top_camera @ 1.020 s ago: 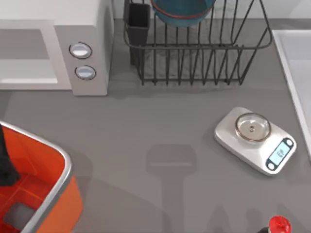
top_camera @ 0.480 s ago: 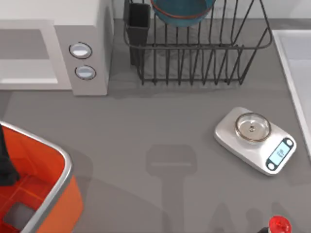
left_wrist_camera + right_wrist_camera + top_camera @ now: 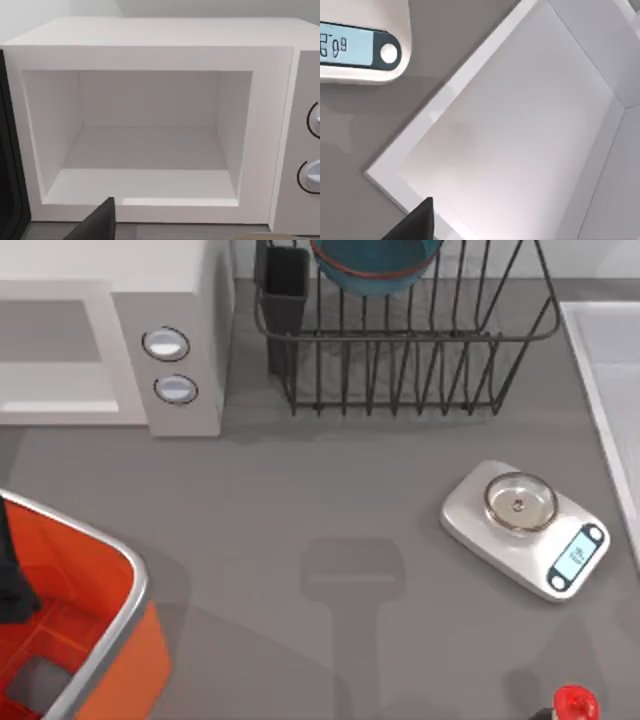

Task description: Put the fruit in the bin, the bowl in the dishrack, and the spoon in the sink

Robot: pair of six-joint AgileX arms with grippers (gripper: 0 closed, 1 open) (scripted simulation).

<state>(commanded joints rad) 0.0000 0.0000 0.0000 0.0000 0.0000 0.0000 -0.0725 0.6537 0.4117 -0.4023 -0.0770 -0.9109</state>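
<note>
Two grippers hang at the near edge of the surface. The left gripper is a dark shape over the orange bin, which suggests it is there for the fruit step. Whether the fruit lies inside I cannot tell, nor how the jaws stand. The right gripper hovers above the sink, just beside the kitchen scale - a sensible place for releasing a spoon. I cannot tell whether its jaws are spread or pressed together. A bottle's shiny red cap sits near the front right. Farther back stands the open microwave, and beside it the dishrack holds the blue bowl tilted between its bars - so that part looks done.
</note>
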